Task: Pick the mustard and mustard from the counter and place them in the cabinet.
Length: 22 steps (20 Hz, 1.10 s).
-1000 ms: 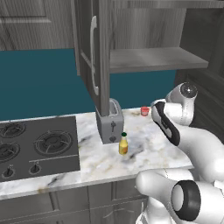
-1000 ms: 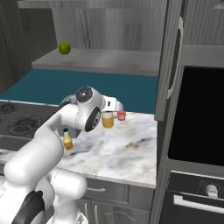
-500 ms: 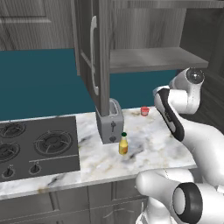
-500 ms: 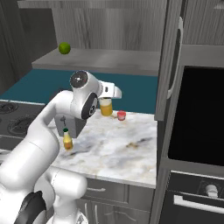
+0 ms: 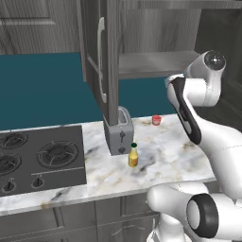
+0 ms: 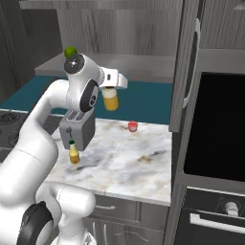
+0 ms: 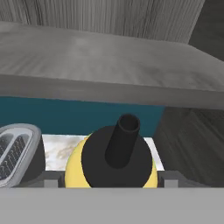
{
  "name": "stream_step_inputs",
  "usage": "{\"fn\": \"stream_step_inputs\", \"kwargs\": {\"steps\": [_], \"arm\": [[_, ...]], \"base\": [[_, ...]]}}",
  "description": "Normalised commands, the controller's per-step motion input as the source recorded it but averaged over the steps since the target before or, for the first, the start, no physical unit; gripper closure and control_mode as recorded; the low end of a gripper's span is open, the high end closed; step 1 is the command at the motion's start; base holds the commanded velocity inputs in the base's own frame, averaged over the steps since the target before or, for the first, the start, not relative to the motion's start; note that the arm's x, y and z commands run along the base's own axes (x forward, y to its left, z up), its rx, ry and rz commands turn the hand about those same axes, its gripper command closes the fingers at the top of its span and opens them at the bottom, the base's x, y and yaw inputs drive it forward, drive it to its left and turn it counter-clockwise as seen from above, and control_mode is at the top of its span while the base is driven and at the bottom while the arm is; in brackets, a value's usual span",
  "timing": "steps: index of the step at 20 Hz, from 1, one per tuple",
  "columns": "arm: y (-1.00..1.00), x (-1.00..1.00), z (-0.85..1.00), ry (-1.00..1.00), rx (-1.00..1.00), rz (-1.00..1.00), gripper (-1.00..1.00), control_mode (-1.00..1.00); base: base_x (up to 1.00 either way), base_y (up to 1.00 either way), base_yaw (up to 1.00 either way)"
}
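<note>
Teal back wall (image 5: 42,90), black gas hob (image 5: 40,158) at the slab's left end, dark oven (image 6: 215,129) beyond its right edge.

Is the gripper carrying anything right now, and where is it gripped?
Yes: the taller orange-yellow squeeze bottle with dark nozzle, lifted off the counter, fingers clamping its upper body just below the cap.

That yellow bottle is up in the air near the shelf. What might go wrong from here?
1. The gripper holds the big mustard bottle just below the shelf; its nozzle may bump the shelf edge.
2. The open cabinet door hangs close beside the arm's path.
3. If it slips, the bottle would probably drop onto the counter near the red cup.
</note>
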Motion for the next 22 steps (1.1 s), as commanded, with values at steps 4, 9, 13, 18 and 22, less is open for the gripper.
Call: {"fn": "stream_step_inputs", "kwargs": {"steps": [4, 9, 13, 18, 22], "arm": [[0.15, -0.03, 0.69, -0.04, -0.01, 0.0, 1.0, -1.0], [0.11, 0.0, 0.53, -0.06, 0.0, 0.0, 1.0, -1.0], [0.08, 0.0, 0.46, -0.08, 0.0, 0.0, 1.0, -1.0], [0.04, 0.01, 0.22, -0.06, 0.0, 0.0, 1.0, -1.0], [0.0, 0.07, 0.0, -0.03, 0.0, 0.0, 1.0, -1.0]], "base": [[0.0, 0.0, 0.0], [0.0, 0.0, 0.0], [0.0, 0.0, 0.0], [0.0, 0.0, 0.0], [0.0, 0.0, 0.0]]}}
